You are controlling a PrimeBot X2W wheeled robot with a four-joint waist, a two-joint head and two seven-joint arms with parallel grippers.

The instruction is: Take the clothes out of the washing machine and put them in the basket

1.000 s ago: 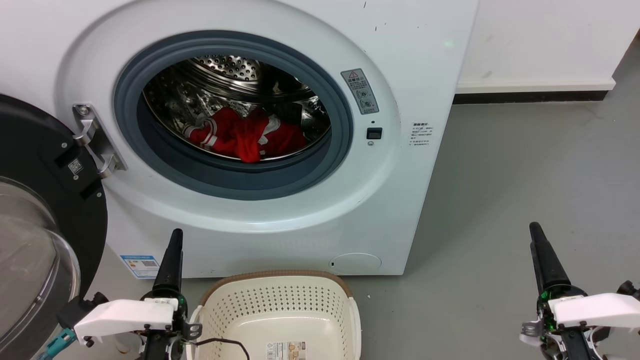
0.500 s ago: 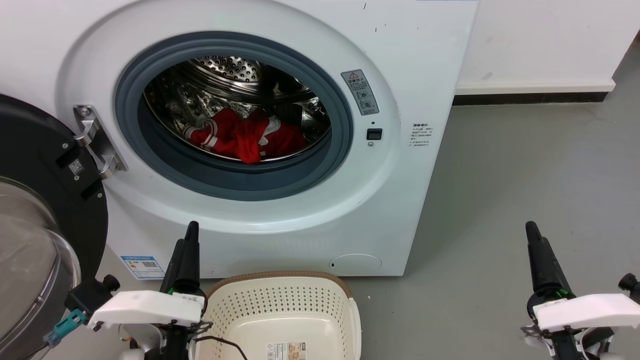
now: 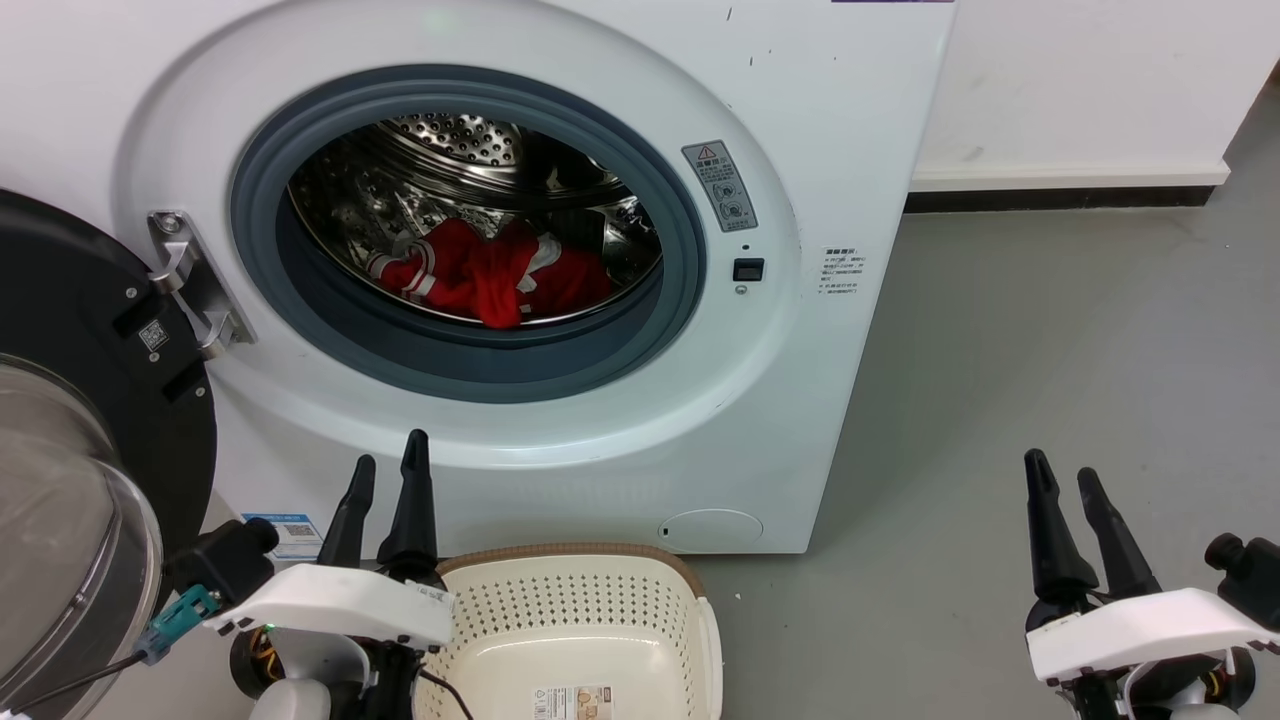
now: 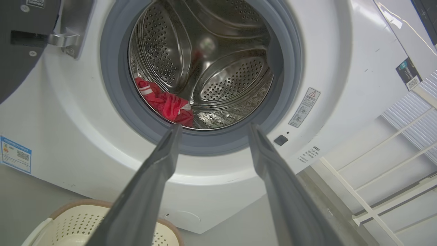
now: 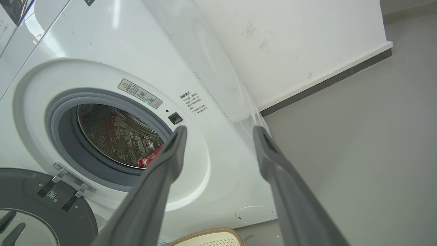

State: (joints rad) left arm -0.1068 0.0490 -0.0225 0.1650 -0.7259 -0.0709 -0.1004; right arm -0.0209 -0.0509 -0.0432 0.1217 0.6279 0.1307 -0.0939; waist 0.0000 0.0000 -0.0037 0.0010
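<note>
**Both Grippers Parted, Red Clothes Lying in the Drum**

Counted: one washing machine [image 3: 820, 150], one door [image 3: 90, 330] swung wide to the left of the left gripper [image 3: 388, 448], one basket [image 3: 570, 552], two grippers, four dark fingers. One red heap of clothes [image 3: 490, 275] with white stripes at the bottom of the drum [image 3: 450, 135], well beyond and above both pairs of fingertips, touched by neither. Number of garments in the heap impossible to tell. One warning sticker [image 3: 720, 183] and one smaller notice [image 3: 842, 270] on the machine's front, above and between the two grippers.

Left fingers spread, pinching nothing, just beside the basket's left rim. Right gripper [image 3: 1062, 465] likewise spread and empty, over bare grey floor [image 3: 1050, 330], well to the right of the basket.

Against a second ago: then a single dark spike per gripper in the head view, now two each with a clear gap. Left fingertips nearer the basket's rim and higher against the machine's front; right fingertips a little further left. Clothes, basket and door unmoved.

Cut off at the frame edge: the basket's near half, the door's left side, both wrists. Half hidden behind the left fingers: a blue-edged label [image 3: 285, 530] at the machine's foot. In the right wrist view, just a scrap of red beside the left-hand fingertip.
</note>
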